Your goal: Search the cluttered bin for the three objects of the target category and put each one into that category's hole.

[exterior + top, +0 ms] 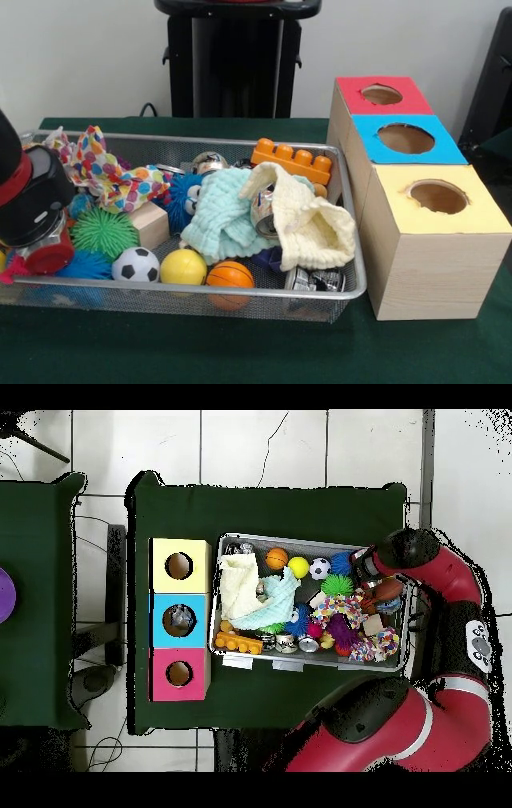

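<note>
The silver wire-mesh bin [240, 293] sits on the green table, full of toys and cloths; it also shows in the overhead view [300, 540]. My gripper [42, 244] is down inside the bin's left end, under the black and red wrist; in the overhead view [385, 591] that is the bin's right end. Something pale and a red round piece [50, 258] show under the wrist; I cannot tell what they are. A shiny crinkled thing [264, 210] lies between two cloths and another [314, 279] at the front right corner. I cannot tell whether they are bottles or cans.
Three wooden boxes with holes stand right of the bin: red top [352, 86], blue top [370, 140], yellow top [480, 216]. Overhead, the blue box's hole [180, 621] holds something grey. Balls, an orange brick [292, 160], spiky toys and cloths [224, 212] fill the bin.
</note>
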You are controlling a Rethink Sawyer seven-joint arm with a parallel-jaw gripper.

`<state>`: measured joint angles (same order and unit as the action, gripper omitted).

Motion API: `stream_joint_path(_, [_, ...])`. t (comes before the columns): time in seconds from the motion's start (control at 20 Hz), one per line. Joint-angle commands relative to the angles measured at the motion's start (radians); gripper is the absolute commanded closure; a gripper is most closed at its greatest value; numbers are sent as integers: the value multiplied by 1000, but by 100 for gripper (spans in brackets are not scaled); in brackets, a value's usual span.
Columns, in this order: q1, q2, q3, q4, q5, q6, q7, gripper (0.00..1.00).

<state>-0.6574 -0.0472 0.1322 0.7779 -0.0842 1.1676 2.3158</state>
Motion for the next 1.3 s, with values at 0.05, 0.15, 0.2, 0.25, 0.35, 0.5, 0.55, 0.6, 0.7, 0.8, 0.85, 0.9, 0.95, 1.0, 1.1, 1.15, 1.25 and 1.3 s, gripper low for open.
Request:
stream_joint_path(0.05, [13,155,115,205,32,-356,56,100])
stream_joint_path(0.15, [20,151,112,226,47,-386,93,100])
stream_joint_path(0.2, [24,148,110,237,55,-400,109,100])
stream_joint_path(0.25, [26,146,111,247,64,-409,120,100])
stream_joint_path(0.35, [31,140,113,272,85,-432,141,100])
stream_joint_path(0.5, [43,128,112,316,113,-497,193,100])
stream_joint_path(0.55, [49,125,110,327,121,-519,209,100])
stream_joint_path(0.6, [52,123,111,338,133,-530,218,100])
stream_joint_path(0.7, [58,119,112,357,153,-558,237,100])
stream_joint_path(0.8, [63,115,112,374,173,-577,248,100])
stream_joint_path(0.85, [66,113,112,381,183,-586,254,100])
stream_joint_path(0.9, [71,111,111,388,193,-598,261,100])
stream_joint_path(0.95, [74,111,110,392,204,-607,267,100])
stream_joint_path(1.0, [78,110,109,397,215,-617,273,100])
stream_joint_path(1.1, [88,108,102,408,237,-643,290,100])
stream_joint_path(1.15, [92,107,100,411,248,-650,292,100])
stream_joint_path(1.25, [99,105,95,419,269,-661,296,100])
stream_joint_path(1.3, [104,104,91,423,280,-667,299,100])
